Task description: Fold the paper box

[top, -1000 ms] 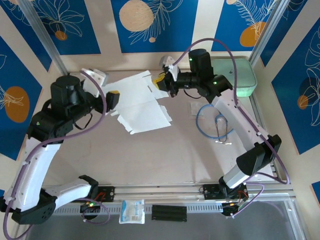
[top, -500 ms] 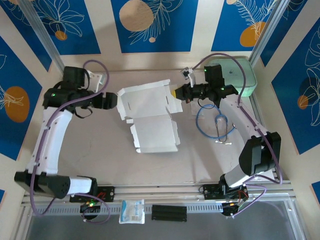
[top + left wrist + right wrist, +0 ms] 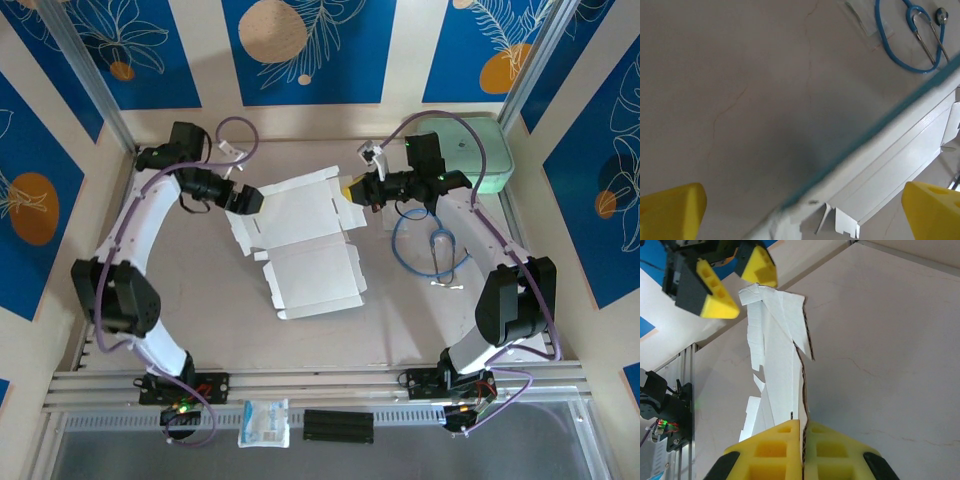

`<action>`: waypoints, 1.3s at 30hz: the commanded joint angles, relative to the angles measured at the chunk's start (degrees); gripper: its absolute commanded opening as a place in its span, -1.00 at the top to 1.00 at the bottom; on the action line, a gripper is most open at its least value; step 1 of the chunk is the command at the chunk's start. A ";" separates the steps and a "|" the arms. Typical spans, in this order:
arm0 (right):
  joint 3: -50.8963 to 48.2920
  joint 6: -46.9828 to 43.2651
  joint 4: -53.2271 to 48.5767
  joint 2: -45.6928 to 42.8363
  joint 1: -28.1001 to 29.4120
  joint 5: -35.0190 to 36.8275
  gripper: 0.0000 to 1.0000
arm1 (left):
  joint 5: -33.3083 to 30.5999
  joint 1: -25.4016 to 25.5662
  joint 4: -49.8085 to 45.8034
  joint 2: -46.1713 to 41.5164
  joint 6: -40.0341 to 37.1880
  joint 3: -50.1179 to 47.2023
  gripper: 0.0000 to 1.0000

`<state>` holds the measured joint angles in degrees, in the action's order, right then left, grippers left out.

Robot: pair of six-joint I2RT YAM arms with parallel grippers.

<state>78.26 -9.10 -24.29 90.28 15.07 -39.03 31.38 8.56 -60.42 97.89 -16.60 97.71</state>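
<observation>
The paper box [image 3: 300,235] lies opened out mid-table, whitish inside up, its flaps partly raised. My right gripper [image 3: 352,190] is shut on its right edge; in the right wrist view the yellow fingers [image 3: 775,450] pinch the card [image 3: 782,355] edge-on. At the box's left edge my left gripper [image 3: 243,200] is open. In the left wrist view its yellow fingertips [image 3: 670,210] stand wide apart, and the box's raised edge [image 3: 900,140] with its light blue outside runs between them. Across the box, the left gripper [image 3: 737,282] stays open.
A blue stethoscope [image 3: 430,245] lies right of the box, with a small clear packet [image 3: 385,215] beside it. The mint-green case [image 3: 470,150] sits at the back right corner. A white plastic packet [image 3: 265,420] rests on the front rail.
My left arm has swung in from the left to the box's left edge. The box has shifted slightly. The right gripper keeps its hold.
</observation>
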 commanded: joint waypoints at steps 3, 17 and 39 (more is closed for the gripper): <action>1.83 -1.95 -1.92 0.60 0.77 -0.08 0.95 | 0.19 -0.56 -6.89 2.49 -4.06 2.41 -0.89; 2.92 -3.62 -1.55 0.60 2.41 7.05 0.94 | -7.34 0.34 -5.26 -0.89 4.76 -7.09 -0.10; -9.46 4.23 14.45 -1.78 12.42 33.10 0.74 | -27.37 8.60 14.81 -6.25 17.44 -12.95 1.00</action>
<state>71.40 -7.94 -14.41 89.58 25.85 -10.70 9.30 14.04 -52.38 93.76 -0.25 86.02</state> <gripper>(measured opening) 0.126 0.058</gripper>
